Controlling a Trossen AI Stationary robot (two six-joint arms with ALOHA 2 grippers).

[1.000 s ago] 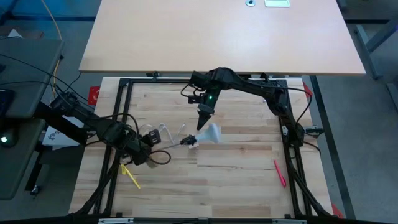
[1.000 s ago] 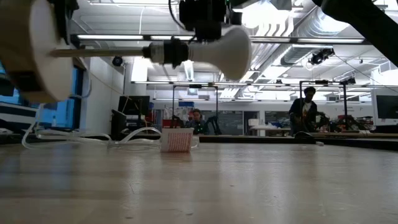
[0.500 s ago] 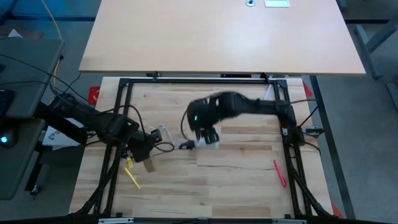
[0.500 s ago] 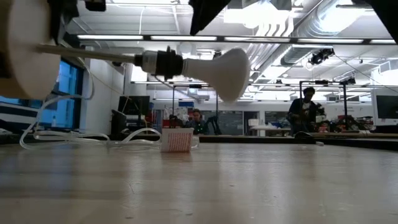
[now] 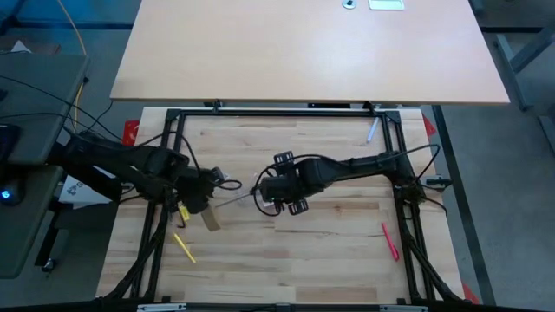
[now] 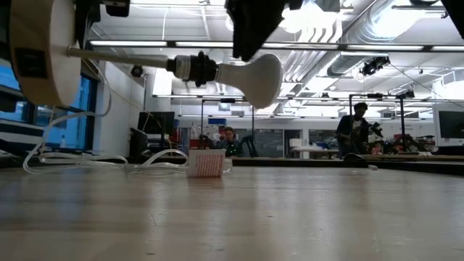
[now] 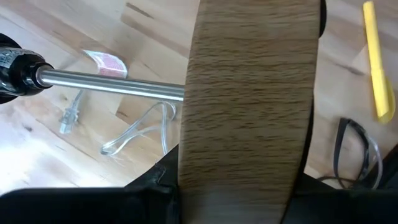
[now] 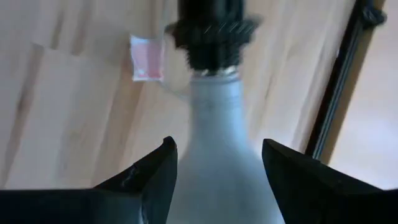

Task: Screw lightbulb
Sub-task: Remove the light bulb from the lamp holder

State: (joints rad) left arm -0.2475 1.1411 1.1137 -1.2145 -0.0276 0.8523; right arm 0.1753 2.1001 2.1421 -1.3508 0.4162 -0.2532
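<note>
The white lightbulb [image 6: 250, 72] sits in the black socket [image 6: 192, 67] of a lamp with a thin metal stem [image 6: 123, 56] and a round wooden disc [image 6: 43, 51]. The whole lamp is held level above the table. My left gripper [image 5: 198, 201] is shut on the disc [image 7: 249, 106] at the table's left. My right gripper [image 5: 276, 192] is near the table's middle, part open over the bulb [image 8: 214, 143]. In the high view the gripper hides the bulb. My left gripper pinches the wooden disc's two flat faces near its rim [image 7: 186, 180], one finger on each face. The disc stands on edge, clear of the table, with the stem pointing level toward the table's right. My right gripper holds its two open fingers just above the bulb's round globe [image 8: 186, 168]. In the low view it comes at the globe from above [image 6: 254, 32]. The bulb lies level, its neck in the socket, clear of the table.
A clear cable [image 6: 87, 161] and a small pink and white tag [image 6: 206, 163] lie on the table under the lamp. A yellow marker [image 5: 182, 247] lies near the left front, a red one [image 5: 388, 241] at the right. A black frame [image 5: 173, 117] borders the wooden table.
My right gripper has left the lamp's socket end, swung down and turned, and now hovers open over the bulb's globe. My left gripper has shifted the lamp a little toward the table's far edge; the stem, tilted half a second ago, is level again.
</note>
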